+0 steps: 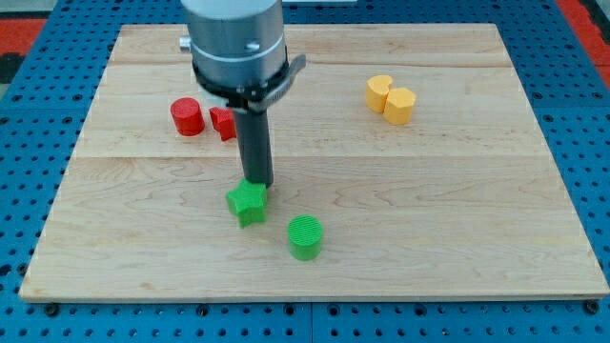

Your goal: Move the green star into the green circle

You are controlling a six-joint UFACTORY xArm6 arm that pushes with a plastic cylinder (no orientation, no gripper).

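Camera view: my tip [257,183], a bare rod tool that grasps nothing, touches the top edge of the green plastic star block [248,202]. The green plastic circle block [306,237] sits just beside it, lower right. Push steadily down-right, staying centred behind the star. The pale wooden tabletop [457,191] lies on blue pegboard [581,95].

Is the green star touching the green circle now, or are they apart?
Apart. Bare wood shows between the green star and the green circle; my tip is at the star's top edge.
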